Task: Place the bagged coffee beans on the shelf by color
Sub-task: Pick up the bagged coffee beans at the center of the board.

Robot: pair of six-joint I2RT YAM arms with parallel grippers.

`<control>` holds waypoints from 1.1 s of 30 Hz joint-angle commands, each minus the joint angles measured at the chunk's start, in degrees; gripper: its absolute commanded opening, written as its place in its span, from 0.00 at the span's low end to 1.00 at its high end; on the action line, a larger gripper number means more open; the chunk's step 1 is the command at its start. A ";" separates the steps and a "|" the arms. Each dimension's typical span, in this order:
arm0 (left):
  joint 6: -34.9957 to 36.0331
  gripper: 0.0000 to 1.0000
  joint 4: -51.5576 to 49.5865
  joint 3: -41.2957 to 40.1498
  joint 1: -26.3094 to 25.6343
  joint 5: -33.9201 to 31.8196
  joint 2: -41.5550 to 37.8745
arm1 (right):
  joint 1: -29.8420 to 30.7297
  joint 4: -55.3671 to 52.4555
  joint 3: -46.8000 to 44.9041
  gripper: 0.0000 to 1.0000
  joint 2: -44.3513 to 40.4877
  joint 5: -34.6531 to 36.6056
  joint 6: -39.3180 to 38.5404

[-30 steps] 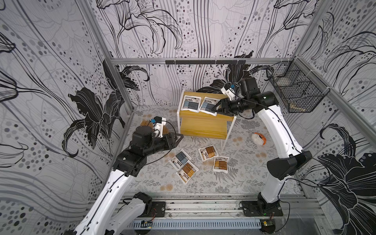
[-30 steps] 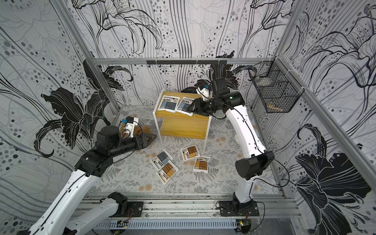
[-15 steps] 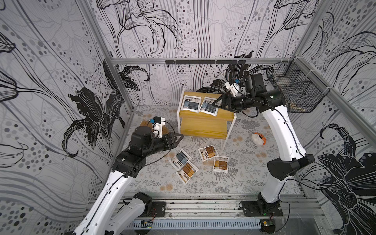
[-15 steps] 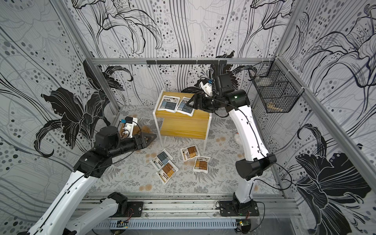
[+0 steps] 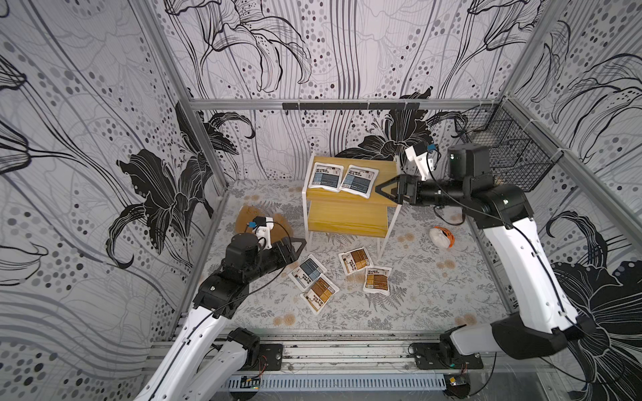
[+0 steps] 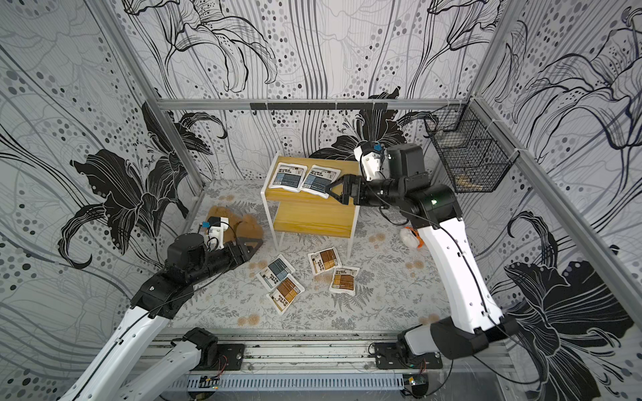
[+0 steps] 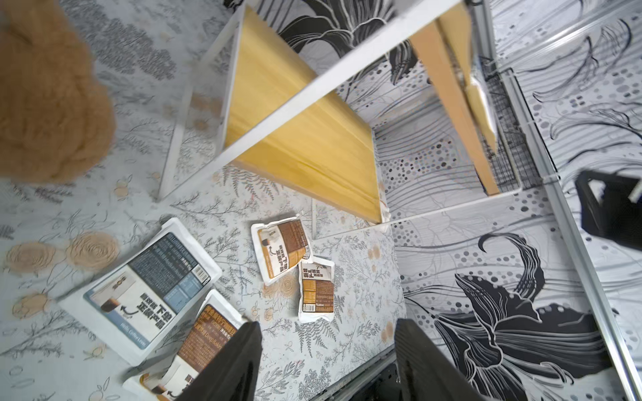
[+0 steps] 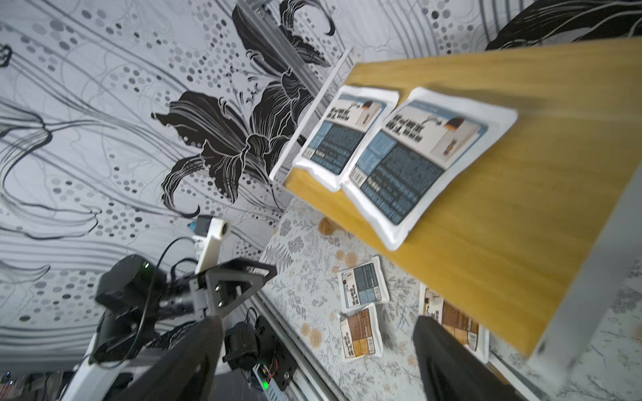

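The shelf (image 5: 351,211) (image 6: 312,217) stands at the back of the floor. Two blue-panelled bagged coffee beans (image 5: 326,176) (image 5: 359,180) lie side by side on its top board (image 8: 521,166). My right gripper (image 5: 379,190) (image 8: 318,343) hangs open and empty just right of the second one (image 8: 417,159). On the floor in front lie one blue bag (image 5: 307,271) (image 7: 146,284) and three brown ones (image 5: 320,293) (image 5: 355,260) (image 5: 377,280). My left gripper (image 5: 302,243) (image 7: 328,347) is open and empty, well above the floor left of the blue bag.
A brown plush teddy bear (image 5: 243,217) lies behind my left wrist. A white-and-orange ball toy (image 5: 441,236) sits on the floor right of the shelf. A black wire basket (image 5: 507,152) hangs on the right wall. The shelf's lower board (image 7: 305,139) is bare.
My right gripper has opened wider and drawn back to the right. The left arm has barely moved.
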 commanded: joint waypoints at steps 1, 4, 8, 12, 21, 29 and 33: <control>-1.32 0.69 1.29 -2.72 0.34 -5.01 -0.19 | 5.94 7.16 -10.08 0.92 -4.22 1.00 2.94; 0.51 0.72 0.75 -4.21 0.34 -6.94 1.60 | 13.01 11.49 -21.00 0.92 -8.21 4.99 5.39; 4.67 0.72 0.98 -5.50 0.33 -8.94 5.94 | 19.66 18.43 -35.50 0.92 -11.98 8.63 10.30; 11.00 0.73 2.41 -5.46 0.52 -10.70 13.21 | 24.48 22.19 -44.87 0.92 -14.99 11.25 14.56; 21.60 0.69 2.52 -2.83 0.69 -13.10 28.67 | 25.47 20.34 -51.76 0.92 -21.56 13.90 16.12; 28.04 0.67 -0.49 0.12 0.69 -15.57 35.96 | 25.47 21.89 -54.69 0.92 -19.38 11.00 14.18; 31.37 0.67 -0.70 2.89 0.68 -13.89 40.74 | 25.47 25.46 -58.33 0.92 -23.07 12.68 17.44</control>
